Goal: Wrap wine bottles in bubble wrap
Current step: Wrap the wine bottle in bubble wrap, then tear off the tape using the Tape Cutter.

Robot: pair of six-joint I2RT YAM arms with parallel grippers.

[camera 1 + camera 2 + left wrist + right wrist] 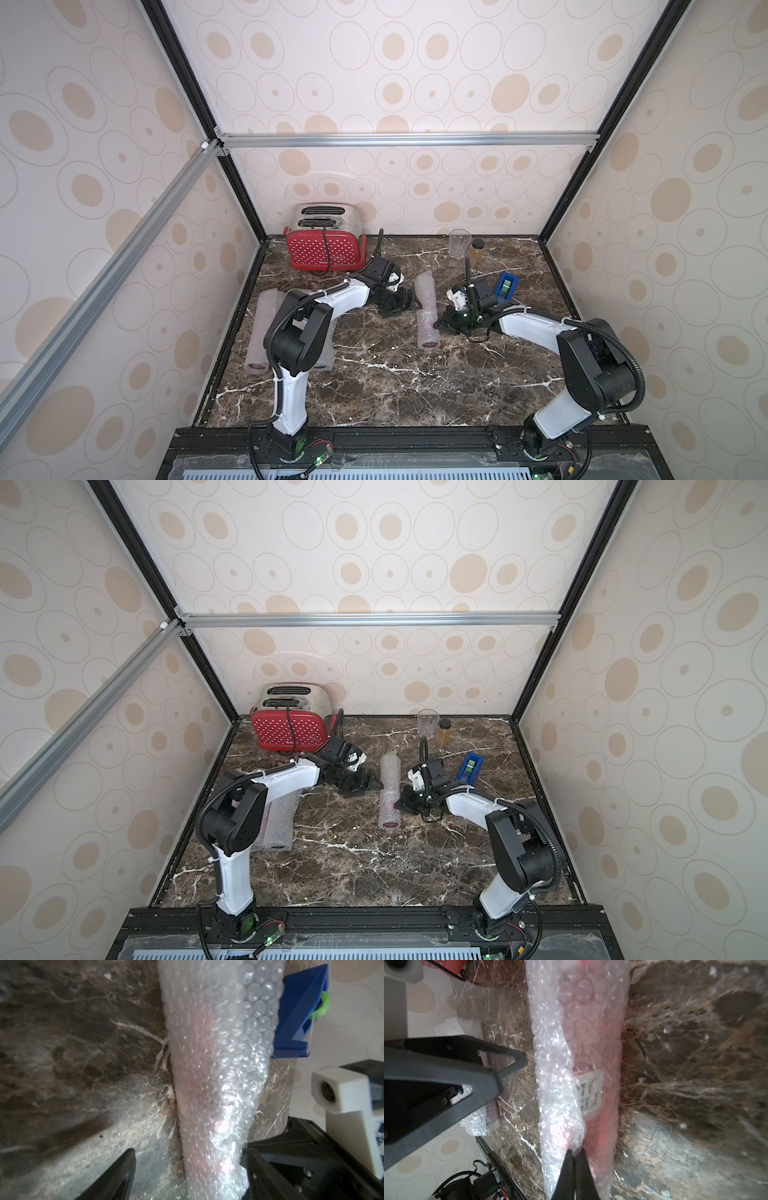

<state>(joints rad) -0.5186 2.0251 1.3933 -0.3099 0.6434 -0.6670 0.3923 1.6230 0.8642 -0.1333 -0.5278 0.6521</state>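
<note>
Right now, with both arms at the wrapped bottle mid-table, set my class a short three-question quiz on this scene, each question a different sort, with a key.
1. True or false: the left gripper is shut on the wrapped wine bottle.
2. What does the right gripper pinch? A) a bare bottle neck B) the bubble wrap C) a strip of tape
3. Fill in: at the back of the table, the drinking glass stands beside the ____.
Key: 1 false, its jaws stand open on either side of it; 2 B; 3 amber jar.
</note>
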